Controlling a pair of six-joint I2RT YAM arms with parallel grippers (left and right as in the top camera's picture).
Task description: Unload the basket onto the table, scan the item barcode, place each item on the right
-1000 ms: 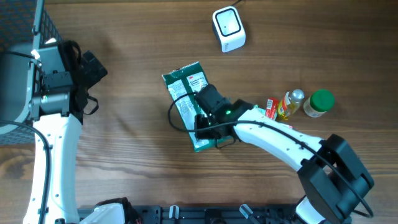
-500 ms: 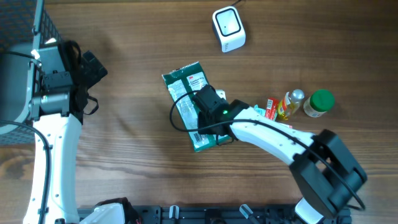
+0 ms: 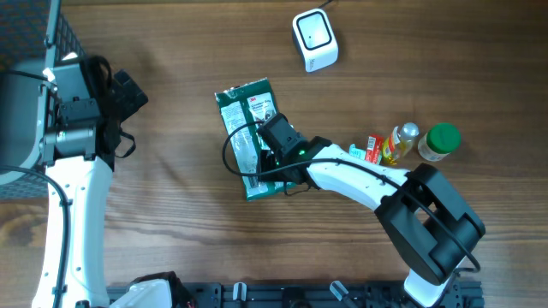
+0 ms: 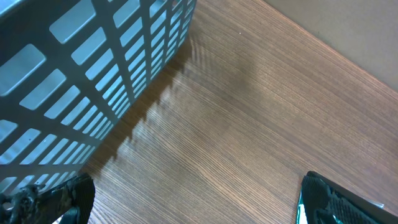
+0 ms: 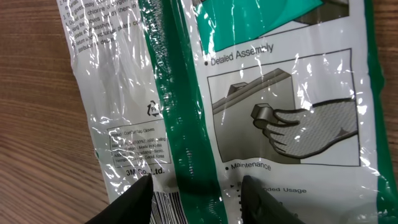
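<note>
Though hidden overhead, barcode [image 5: 164, 203] (wrist view)

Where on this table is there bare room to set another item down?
Bare wood lies between the left arm and the green packet, in the strip between the packet and the arms' bases, and right of the scanner. It is crowded where the right arm passes the yellow bottle and green-lidded jar.

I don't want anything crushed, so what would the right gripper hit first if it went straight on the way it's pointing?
The green and white packet. It lies directly ahead of the right gripper, filling the wrist view beyond the jaws. How near it is, I can't tell.
</note>
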